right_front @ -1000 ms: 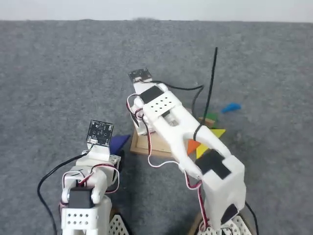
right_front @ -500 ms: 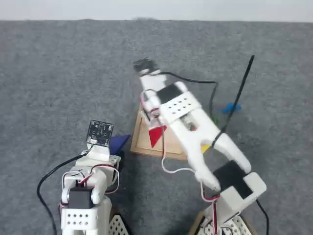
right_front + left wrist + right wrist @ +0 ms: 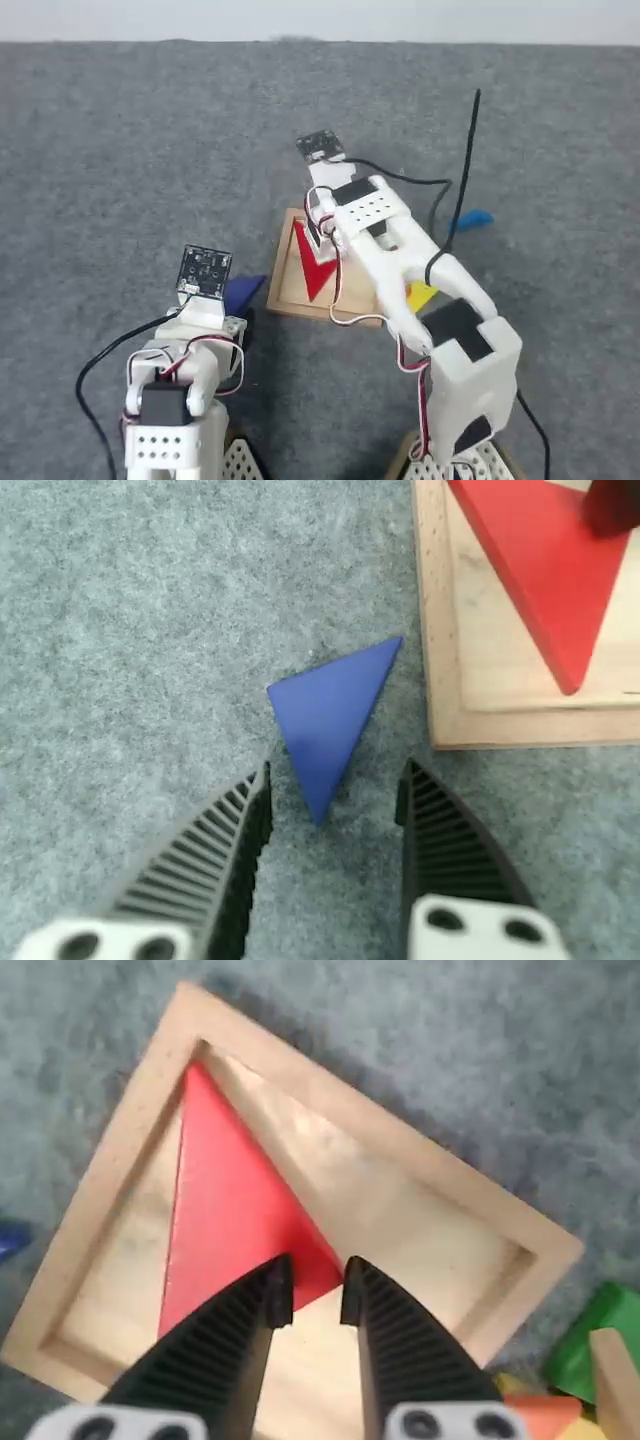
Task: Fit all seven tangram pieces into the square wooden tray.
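**A:** High view first. Where's everything?

**B:** The tray (image 3: 288, 303) sits mid-table with the red triangle (image 3: 312, 268) inside it. The right arm (image 3: 400, 250) reaches over the tray. The left arm (image 3: 190, 350) stands by the blue triangle (image 3: 243, 292), which lies just outside the tray. A yellow piece (image 3: 421, 296) lies at the tray's other side.

**A:** Left wrist?

**B:** The left gripper (image 3: 336, 775) is spread wide, one jaw on each side of the blue triangle's tip without touching it. I'd say it's lined up for a pick.

**A:** Right wrist?

**B:** The right gripper (image 3: 315, 1272) is narrow and pinches one corner of the red triangle. Another tip is tucked into a tray corner, but the edge angles off the wall. It likely holds on to twist the piece flush, which would leave room for the others. A green piece (image 3: 600, 1340) lies off the tray.
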Controlling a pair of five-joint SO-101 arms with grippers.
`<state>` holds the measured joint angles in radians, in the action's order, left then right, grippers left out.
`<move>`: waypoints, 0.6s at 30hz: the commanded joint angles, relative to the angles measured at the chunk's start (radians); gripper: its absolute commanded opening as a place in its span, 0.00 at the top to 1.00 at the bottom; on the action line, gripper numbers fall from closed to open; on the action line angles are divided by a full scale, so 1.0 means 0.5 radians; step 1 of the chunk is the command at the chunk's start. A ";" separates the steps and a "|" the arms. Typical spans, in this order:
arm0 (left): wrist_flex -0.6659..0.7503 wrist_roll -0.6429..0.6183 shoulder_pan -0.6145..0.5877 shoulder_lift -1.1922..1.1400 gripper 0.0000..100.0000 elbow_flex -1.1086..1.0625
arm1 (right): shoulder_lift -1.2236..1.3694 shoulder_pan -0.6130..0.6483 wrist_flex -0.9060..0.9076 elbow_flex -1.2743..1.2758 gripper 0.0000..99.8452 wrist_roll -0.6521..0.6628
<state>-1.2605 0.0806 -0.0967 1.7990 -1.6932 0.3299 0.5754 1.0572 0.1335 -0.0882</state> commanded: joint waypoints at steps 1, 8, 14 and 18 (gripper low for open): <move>-0.003 -0.021 0.009 0.037 0.80 0.020 | -0.026 0.152 0.032 -0.009 0.92 0.037; -0.003 -0.021 0.009 0.037 0.80 0.020 | -0.044 0.259 0.011 -0.009 0.92 0.034; -0.003 -0.021 0.009 0.037 0.80 0.020 | -0.376 -0.029 0.176 0.043 0.91 0.037; -0.003 -0.021 0.009 0.037 0.80 0.020 | -0.572 -0.103 0.008 0.319 0.91 0.141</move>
<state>-1.2605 0.0806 -0.0967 1.7990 -1.6932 0.1565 0.5493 1.1155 0.2317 -0.0606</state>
